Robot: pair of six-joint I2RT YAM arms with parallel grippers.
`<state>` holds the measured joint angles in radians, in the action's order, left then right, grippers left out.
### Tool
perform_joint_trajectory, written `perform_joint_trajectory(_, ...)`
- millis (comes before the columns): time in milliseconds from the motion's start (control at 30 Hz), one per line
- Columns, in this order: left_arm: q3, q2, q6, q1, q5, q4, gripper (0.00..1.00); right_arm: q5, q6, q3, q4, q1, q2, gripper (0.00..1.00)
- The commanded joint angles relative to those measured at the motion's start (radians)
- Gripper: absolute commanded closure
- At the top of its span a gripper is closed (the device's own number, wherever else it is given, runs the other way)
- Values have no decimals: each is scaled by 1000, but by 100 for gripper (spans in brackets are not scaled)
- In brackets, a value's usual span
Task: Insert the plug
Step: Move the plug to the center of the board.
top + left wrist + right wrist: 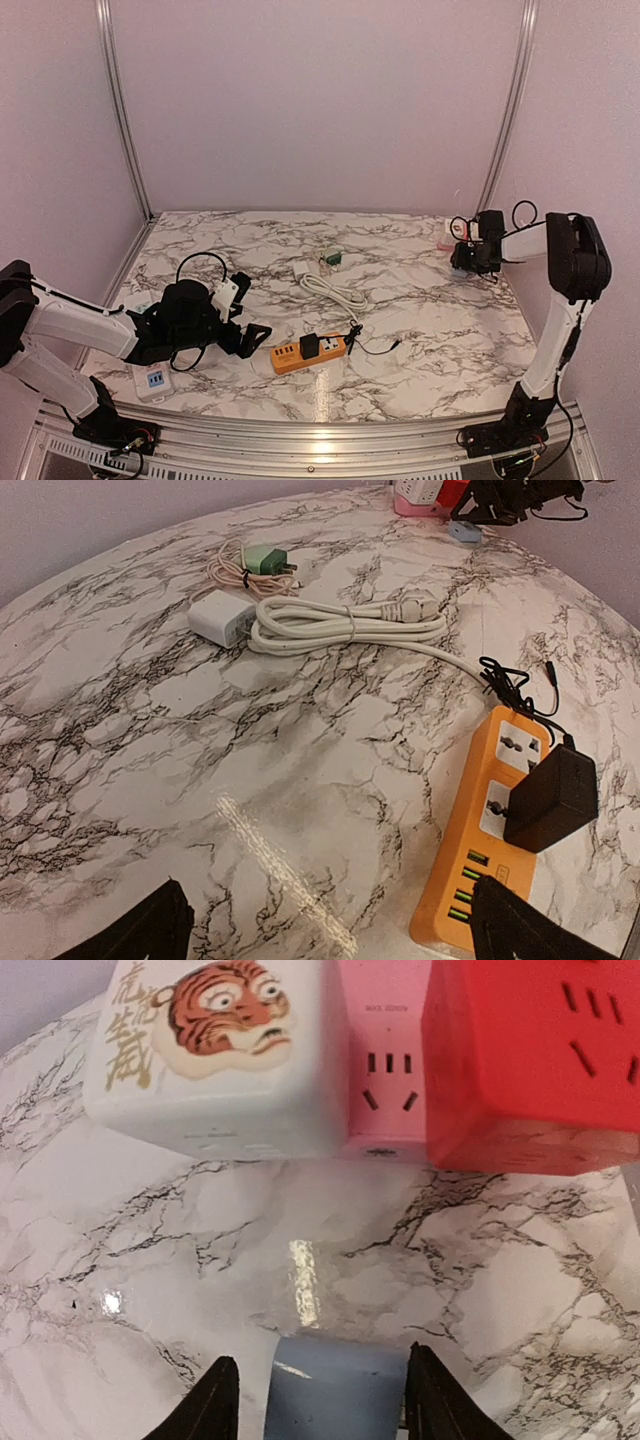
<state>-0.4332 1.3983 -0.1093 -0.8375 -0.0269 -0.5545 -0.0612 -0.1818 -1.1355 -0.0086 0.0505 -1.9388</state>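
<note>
Shows black adapter [552, 798] seated in orange power strip [455, 880] at 6 o'clock on tabletop [420, 330]; insertion judged complete. Shows left claw [262, 338] open, empty, at strip's 9 o'clock; right claw [318, 1405] spread, straddling blue-grey block [340, 1380], 2 o'clock.

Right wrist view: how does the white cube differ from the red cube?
The white cube bears a tiger face and gold characters; the red cube shows only plain socket slots. The white cube stands left of the pink block's free socket, the red cube right of it. Both rest on the pink block.
</note>
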Motion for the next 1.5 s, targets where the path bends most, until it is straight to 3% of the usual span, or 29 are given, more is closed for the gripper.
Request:
perform_joint_trajectory(0,0,5,-4,7,4,-22,1,10,19,-51,-21,-77,-20,49)
perform_joint_trajectory(533,1,-5,-4,7,7,-23,1,9,58,23,-39,-167,37,51)
perform_joint_trajectory(967,-2,5,-9,7,18,-26,1,11,112,44,-71,-189,46,67)
perform_joint_trajectory(1267,-4,8,-9,6,18,-29,1,30,113,-117,-116,-380,8,68)
perform_joint_trajectory(1467,1,-4,-7,6,16,-28,1,37,114,-331,-178,-487,-127,67)
